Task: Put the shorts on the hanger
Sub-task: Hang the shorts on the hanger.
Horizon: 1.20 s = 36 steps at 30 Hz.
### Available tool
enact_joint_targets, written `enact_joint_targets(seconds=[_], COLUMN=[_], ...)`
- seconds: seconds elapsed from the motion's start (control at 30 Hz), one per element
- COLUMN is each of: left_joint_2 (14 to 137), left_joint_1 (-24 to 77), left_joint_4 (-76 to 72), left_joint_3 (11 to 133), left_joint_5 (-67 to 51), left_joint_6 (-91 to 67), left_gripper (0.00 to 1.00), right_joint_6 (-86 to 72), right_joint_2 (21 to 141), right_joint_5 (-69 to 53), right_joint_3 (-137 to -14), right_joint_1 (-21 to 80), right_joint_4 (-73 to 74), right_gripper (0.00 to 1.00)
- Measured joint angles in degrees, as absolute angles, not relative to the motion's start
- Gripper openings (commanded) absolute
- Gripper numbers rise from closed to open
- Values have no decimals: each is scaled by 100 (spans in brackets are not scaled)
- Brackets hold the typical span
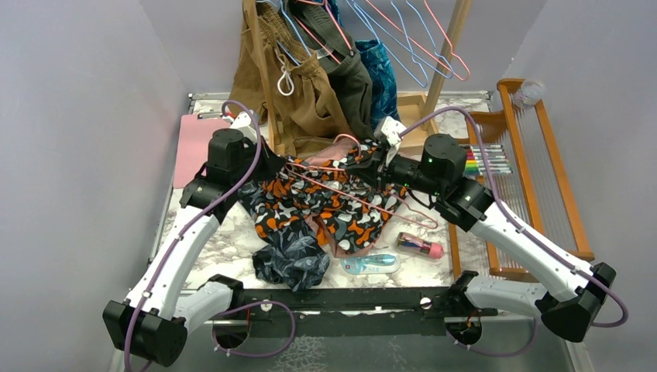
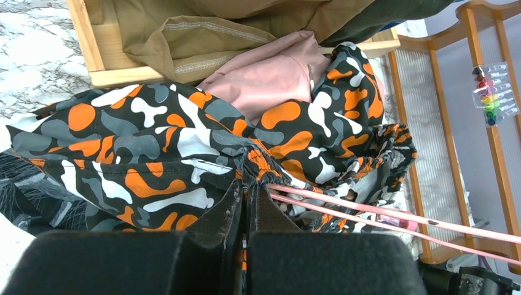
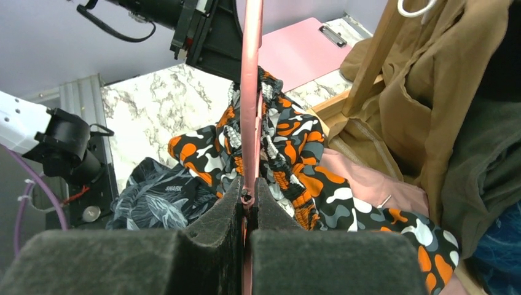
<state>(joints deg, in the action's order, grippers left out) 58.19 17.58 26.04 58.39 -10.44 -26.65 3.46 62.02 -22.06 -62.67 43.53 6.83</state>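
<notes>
**Apparently mid-threading: both pieces gripped**

Centre frame, above the worktop [image 1: 225,240]: left end effector [image 2: 247,190] clenched on the gathered waistband of the shorts [image 1: 325,198]. Right end effector [image 3: 247,187] is clamped on the hanger [image 1: 349,194] wire, likely steadying it while the fabric is drawn along. Folds hide whether the wire runs inside the waistband.

shorts [image 1: 310,205] on table [image 1: 225,244], hanger [image 3: 250,92] across them, possibly threaded through
</notes>
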Motion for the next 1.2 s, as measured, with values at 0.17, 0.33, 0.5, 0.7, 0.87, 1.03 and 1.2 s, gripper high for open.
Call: enact_joint_targets(seconds=[0.17,0.33,0.5,0.7,0.87,1.03,1.2], left_joint_2=[5819,5817,5817,5688,5500,5349,5347], left_joint_1=[1758,1774,1787,1802,1802,1802,1813], left_joint_4=[2628,2624,2628,2628,2628,2630,2620], left_joint_3=[5916,6097,6119,6117,6097,5992,5981], left_joint_5=[-1140,-1280,-1417,-1529,-1614,-1671,-1802], left_joint_6=[-2676,-2714,-2762,-2812,-2832,-2891,-3041], left_gripper=[0,0,0,0,0,0,0], right_joint_6=[727,974,1094,808,351,-27,-399], right_joint_2=[6401,6967,7620,8184,8552,8591,8757], right_joint_5=[-2154,-1927,-1398,-687,-89,152,121], right_joint_3=[-6160,-6158,-6147,-5909,-5767,-5509,-5509], right_joint_1=[4554,4897,5426,5566,5566,5566,5566], right_joint_4=[311,-250,-921,-1922,-2663,-3389,-4069], right_gripper=[1,1,1,1,1,1,1])
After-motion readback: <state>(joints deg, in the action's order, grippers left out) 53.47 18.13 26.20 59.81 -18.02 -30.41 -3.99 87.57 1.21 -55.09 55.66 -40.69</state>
